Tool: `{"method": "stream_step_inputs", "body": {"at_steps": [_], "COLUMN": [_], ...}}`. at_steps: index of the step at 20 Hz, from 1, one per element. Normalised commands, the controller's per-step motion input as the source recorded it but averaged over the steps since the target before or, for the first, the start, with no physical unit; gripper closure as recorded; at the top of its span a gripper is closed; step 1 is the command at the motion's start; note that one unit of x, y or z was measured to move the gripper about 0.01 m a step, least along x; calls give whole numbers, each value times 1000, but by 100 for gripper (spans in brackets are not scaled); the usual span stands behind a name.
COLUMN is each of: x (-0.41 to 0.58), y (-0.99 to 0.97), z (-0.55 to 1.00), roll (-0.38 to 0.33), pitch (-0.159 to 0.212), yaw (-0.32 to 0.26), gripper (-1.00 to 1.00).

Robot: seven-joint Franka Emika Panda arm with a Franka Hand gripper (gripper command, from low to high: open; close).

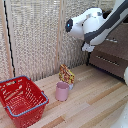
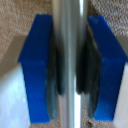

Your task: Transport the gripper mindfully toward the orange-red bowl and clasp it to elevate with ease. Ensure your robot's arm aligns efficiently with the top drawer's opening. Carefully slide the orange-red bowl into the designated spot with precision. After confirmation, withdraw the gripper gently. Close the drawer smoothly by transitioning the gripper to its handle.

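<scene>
A red wire basket [image 1: 21,100] sits nearest, then a pink cup [image 1: 62,91] with a snack bag [image 1: 66,74] just behind it. Farther back, the robot's arm [image 1: 97,25] reaches to the top drawer [image 1: 116,42] at the exterior view's right. The gripper [image 2: 70,60] has its blue fingertips [image 2: 37,65] clamped narrowly around a silver bar handle [image 2: 69,25]

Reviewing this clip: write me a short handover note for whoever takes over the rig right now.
Hand: shut on a silver bar, apparently the drawer handle, between its blue pads.
Arm: reaches to the brown dresser at the exterior view's right.
Orange-red bowl: in neither view; possibly already in the drawer, unconfirmed.
Pink cup and red basket stand apart on the wooden surface.
Left: confirm the bowl's place, push the drawer shut, release.
</scene>
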Motion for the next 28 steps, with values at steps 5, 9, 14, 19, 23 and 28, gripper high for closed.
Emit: {"method": "stream_step_inputs", "body": {"at_steps": [5,9,14,19,23,28], "x": [0,0,0,0,0,-6], "y": [-676,-699,-697,-708,-671,-701], "z": [293,583,822,781,347,105], "roll": [41,51,85,94,25,0], "pitch": [20,13,2,0,-8,-84], "yaw": [1,0,17,28,41,19], "gripper": [100,100,100,100,100,100]}}
